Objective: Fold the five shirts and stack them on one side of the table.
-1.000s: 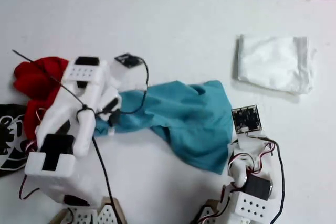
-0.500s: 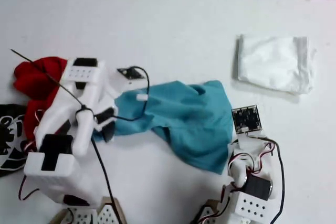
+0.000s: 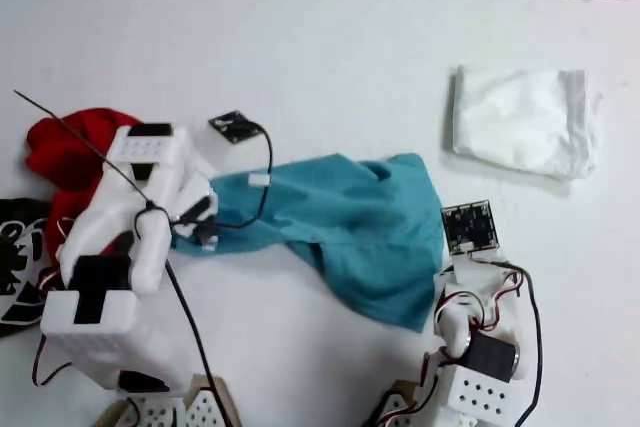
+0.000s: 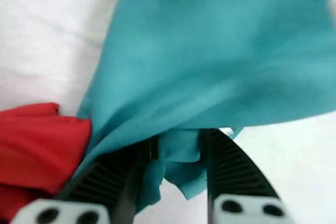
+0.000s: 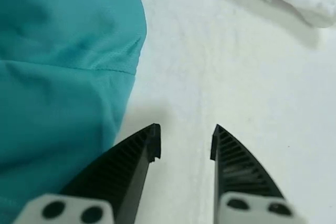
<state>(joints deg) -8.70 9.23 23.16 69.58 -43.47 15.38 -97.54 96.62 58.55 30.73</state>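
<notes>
Heads up: on the table [image 3: 330,57] the teal shirt [image 3: 350,227] lies bunched mid-way, with the red shirt [image 3: 65,152] right beside its end. Your left gripper [image 4: 181,142] is pinching only a thin bit of teal there, so it could slip or drag the red one along. The right gripper [image 5: 185,140] gapes over bare tabletop, pinning nothing.

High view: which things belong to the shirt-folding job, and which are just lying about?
Job: teal shirt, held by the left pincer; red shirt; black shirt; folded white shirt.
Not the job: white table; black cable by the left arm; right pincer, open above bare table.
</notes>
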